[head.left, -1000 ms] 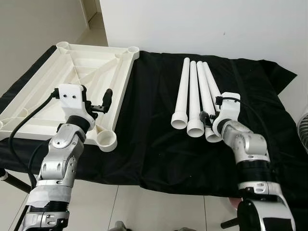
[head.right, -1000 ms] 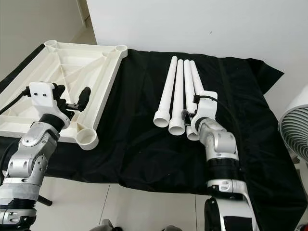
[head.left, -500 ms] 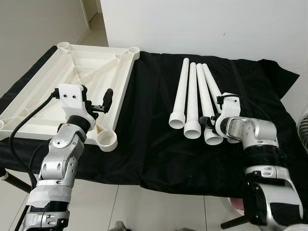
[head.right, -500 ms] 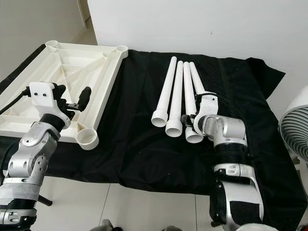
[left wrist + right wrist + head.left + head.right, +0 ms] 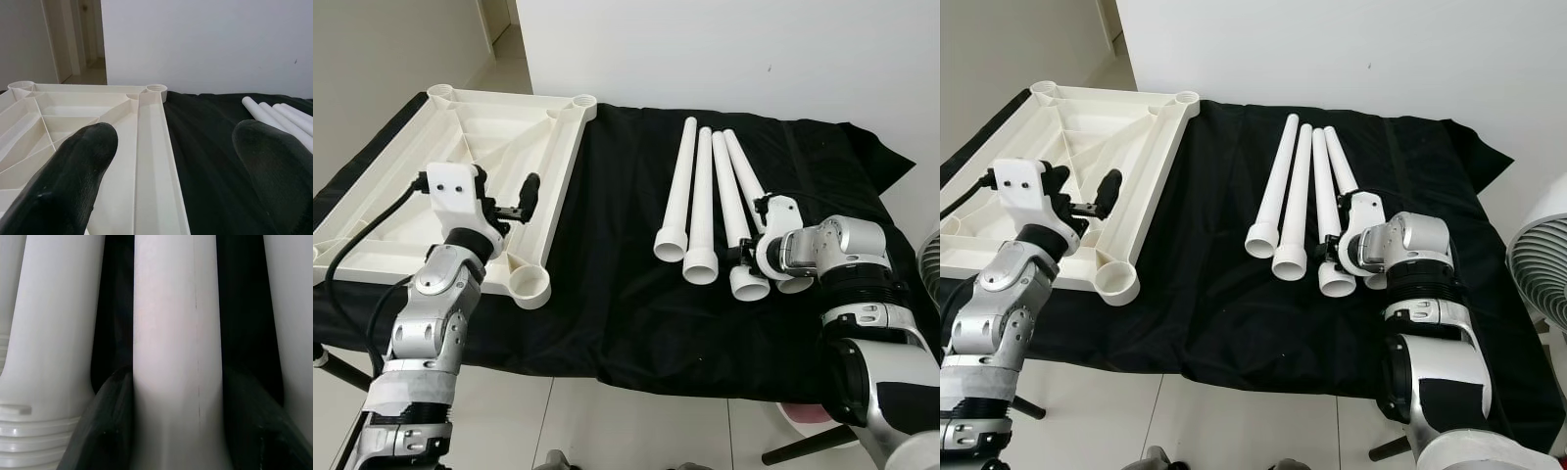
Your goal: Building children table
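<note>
The right pincer [image 5: 747, 258] clamps the third table leg [image 5: 176, 357] low on its shaft, ready to lift it from the row on the black-draped desk [image 5: 617, 294]. The left pincer [image 5: 514, 208] hovers open over the upturned tabletop [image 5: 460, 147], probably to steady it.

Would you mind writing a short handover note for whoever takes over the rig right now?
Right hand: fingers on either side of the third table leg, near its wide end; whether it grips firmly is unclear.
Left hand: open, hovering over the near right part of the upturned tabletop, holding nothing.
Things: four white legs lie side by side on the black cloth, to the right of the tabletop, whose corner sockets face up.
Done: no leg fitted yet.
Left: lift that leg, seat it in a corner socket, then fit the other three.
</note>
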### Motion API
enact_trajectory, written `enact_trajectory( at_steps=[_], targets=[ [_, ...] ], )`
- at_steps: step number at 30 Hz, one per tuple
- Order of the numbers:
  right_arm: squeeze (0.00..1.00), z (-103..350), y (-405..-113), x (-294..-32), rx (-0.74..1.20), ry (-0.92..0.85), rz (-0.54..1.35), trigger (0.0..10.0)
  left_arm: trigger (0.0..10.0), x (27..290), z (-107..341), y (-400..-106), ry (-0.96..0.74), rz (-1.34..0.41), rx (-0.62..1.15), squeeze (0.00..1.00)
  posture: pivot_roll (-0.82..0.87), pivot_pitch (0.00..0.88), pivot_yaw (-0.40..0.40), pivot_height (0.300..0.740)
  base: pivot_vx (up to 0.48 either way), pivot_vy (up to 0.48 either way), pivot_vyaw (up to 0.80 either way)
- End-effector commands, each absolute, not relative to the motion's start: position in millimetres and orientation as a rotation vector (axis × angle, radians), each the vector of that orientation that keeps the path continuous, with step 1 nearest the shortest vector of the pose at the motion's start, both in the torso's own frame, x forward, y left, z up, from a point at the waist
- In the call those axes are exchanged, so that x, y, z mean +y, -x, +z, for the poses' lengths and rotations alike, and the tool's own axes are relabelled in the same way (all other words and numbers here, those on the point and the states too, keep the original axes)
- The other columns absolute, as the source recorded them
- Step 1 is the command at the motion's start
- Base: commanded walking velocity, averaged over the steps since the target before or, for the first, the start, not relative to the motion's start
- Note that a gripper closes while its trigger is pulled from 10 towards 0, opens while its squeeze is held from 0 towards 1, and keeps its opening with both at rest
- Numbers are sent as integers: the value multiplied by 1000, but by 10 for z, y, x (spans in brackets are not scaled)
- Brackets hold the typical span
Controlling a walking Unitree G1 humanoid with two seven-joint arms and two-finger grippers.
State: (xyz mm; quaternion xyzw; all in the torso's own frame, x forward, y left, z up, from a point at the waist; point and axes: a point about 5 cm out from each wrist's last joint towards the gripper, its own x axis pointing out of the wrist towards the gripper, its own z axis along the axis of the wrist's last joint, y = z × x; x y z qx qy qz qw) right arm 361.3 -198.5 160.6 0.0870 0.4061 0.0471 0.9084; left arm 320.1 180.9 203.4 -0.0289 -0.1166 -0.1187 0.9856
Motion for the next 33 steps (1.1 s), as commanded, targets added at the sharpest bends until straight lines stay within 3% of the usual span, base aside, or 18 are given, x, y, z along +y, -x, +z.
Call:
enact_trajectory(
  at_steps=[1,11,21,22,23,26,29,30,33],
  targets=[
    [0,1448,-3561,-1919,911,-184,117,0,10000,1830,2013,-3208,51,-271,-215,0,-108,67,47,740,0,0,0],
    [0,1882,-3728,-1872,691,-225,192,0,10000,1896,2135,-3276,14,-321,-226,0,-108,56,50,740,0,0,0],
    [0,2377,-3784,-1863,476,-226,261,0,10000,1785,2265,-3343,43,-424,-232,0,-104,46,49,740,0,0,0],
    [0,2455,-3792,-1863,429,-221,268,4627,10000,1767,2275,-3351,50,-439,-229,0,-104,37,55,740,0,0,0],
    [0,2530,-3800,-1848,355,-208,292,10000,10000,1739,2291,-3358,60,-458,-229,0,-104,37,55,740,0,0,0],
    [0,2623,-3801,-1804,186,-162,311,10000,10000,1664,2328,-3369,86,-506,-228,0,-104,37,55,740,0,0,0],
    [0,2603,-3799,-1792,137,-173,307,10000,10000,1644,2340,-3372,100,-524,-228,0,-95,32,53,740,0,0,0],
    [0,2553,-3793,-1763,99,-163,310,10000,10000,1623,2355,-3379,112,-536,-231,1000,-95,32,53,740,0,0,0],
    [0,2490,-3782,-1722,57,-140,314,10000,10000,1595,2383,-3378,132,-559,-238,1000,-86,33,54,740,0,0,0]
  ],
)
